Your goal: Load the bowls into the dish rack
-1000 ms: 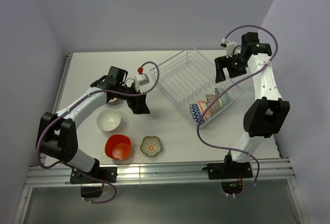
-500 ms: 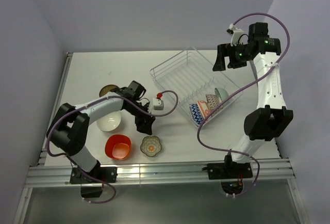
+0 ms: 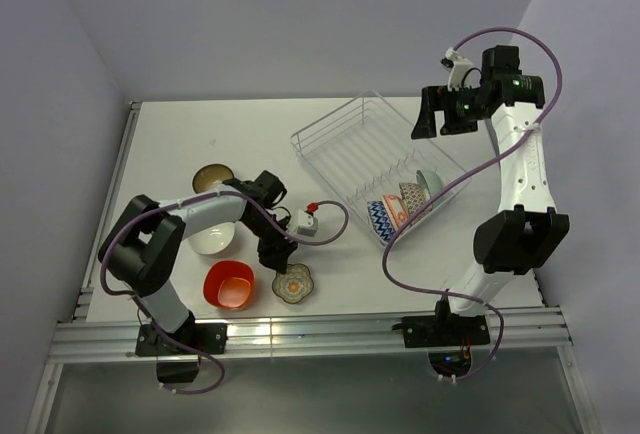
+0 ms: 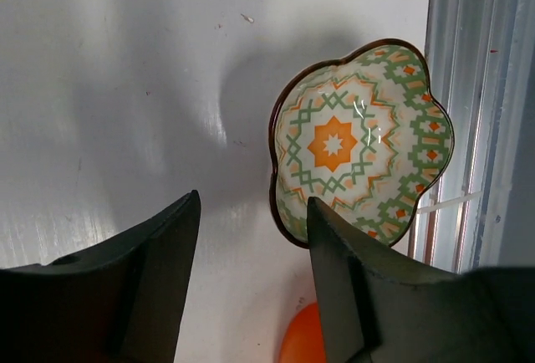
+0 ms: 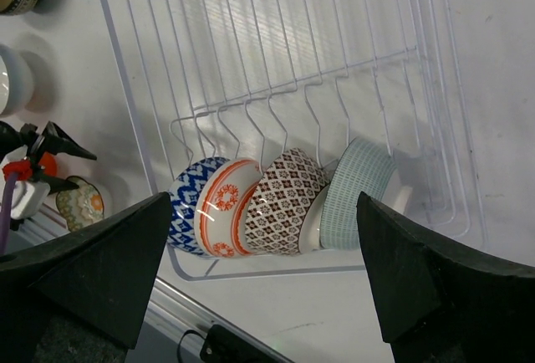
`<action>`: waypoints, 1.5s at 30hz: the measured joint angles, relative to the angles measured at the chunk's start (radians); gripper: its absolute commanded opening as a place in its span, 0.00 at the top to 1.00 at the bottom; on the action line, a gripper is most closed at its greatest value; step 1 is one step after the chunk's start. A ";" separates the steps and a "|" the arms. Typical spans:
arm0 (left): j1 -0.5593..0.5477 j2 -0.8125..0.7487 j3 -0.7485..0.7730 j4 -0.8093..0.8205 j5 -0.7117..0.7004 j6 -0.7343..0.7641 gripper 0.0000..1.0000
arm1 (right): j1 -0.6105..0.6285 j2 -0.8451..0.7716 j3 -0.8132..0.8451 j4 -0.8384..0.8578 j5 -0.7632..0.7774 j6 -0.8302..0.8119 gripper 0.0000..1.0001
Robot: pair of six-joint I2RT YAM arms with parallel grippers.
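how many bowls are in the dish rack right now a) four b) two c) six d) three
a: the right wrist view shows four on edge in the dish rack, the blue zigzag bowl, orange patterned bowl, grey-brown bowl and pale teal bowl

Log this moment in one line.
left gripper: open over flower bowl rim | right gripper: open, empty, above rack | rack: four bowls | table: four more

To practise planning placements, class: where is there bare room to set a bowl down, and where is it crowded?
Free: the far half of the dish rack, behind its four bowls; the table beyond the dark bowl; the strip between flower bowl and rack. Crowded: the near-left bowls around the left gripper.
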 measured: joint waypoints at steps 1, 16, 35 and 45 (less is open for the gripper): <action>-0.001 0.002 0.000 0.000 0.000 0.005 0.45 | 0.000 0.000 -0.005 0.002 -0.002 0.003 0.02; -0.026 0.053 0.008 0.006 0.018 -0.039 1.00 | 0.000 -0.115 -0.254 0.028 -0.086 0.048 0.03; 0.124 -0.103 0.303 0.792 -0.034 -1.017 1.00 | 0.108 -0.298 -0.401 0.421 -0.346 0.433 0.07; 0.147 -0.019 0.338 1.029 -0.024 -1.338 1.00 | 0.229 -0.316 -0.381 0.561 -0.353 0.572 0.07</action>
